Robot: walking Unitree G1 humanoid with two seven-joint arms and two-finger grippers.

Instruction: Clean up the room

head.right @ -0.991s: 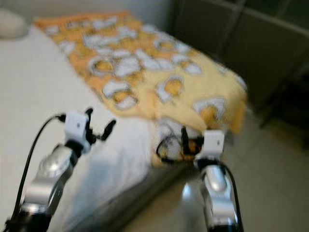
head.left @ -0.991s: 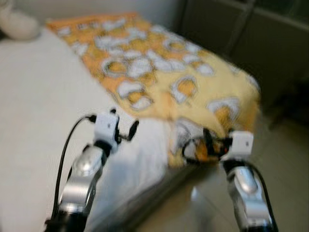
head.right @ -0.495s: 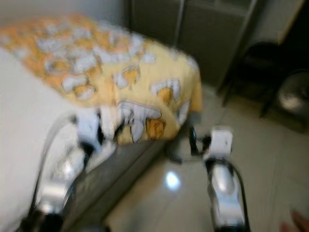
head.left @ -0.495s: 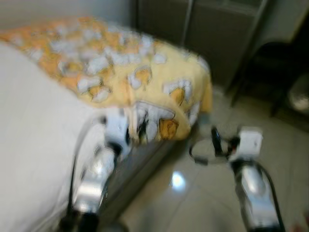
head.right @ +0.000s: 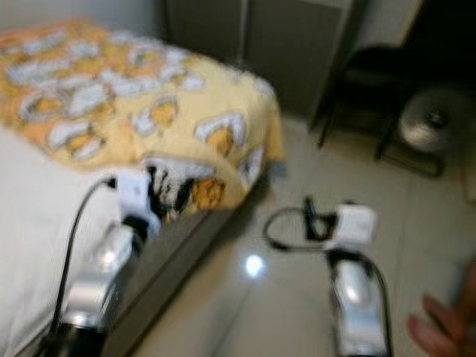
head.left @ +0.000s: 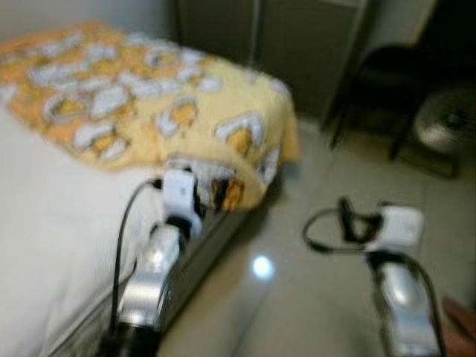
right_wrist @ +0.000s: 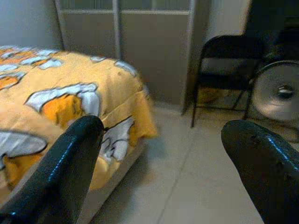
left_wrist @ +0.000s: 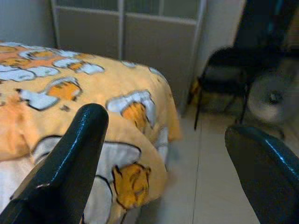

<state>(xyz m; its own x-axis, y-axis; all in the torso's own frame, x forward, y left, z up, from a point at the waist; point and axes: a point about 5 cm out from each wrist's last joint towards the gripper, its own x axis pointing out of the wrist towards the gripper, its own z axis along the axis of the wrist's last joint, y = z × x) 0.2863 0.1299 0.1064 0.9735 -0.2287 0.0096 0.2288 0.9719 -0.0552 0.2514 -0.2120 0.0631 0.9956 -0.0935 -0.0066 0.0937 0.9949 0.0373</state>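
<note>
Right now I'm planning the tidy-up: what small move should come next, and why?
Probably steady the view toward the blanket: the head views are blurred. The left tool, open, points at its hanging corner; the right tool, open, hangs over bare floor.

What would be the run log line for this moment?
left gripper: open, near blanket corner | right gripper: open, above floor | holding: nothing
</note>
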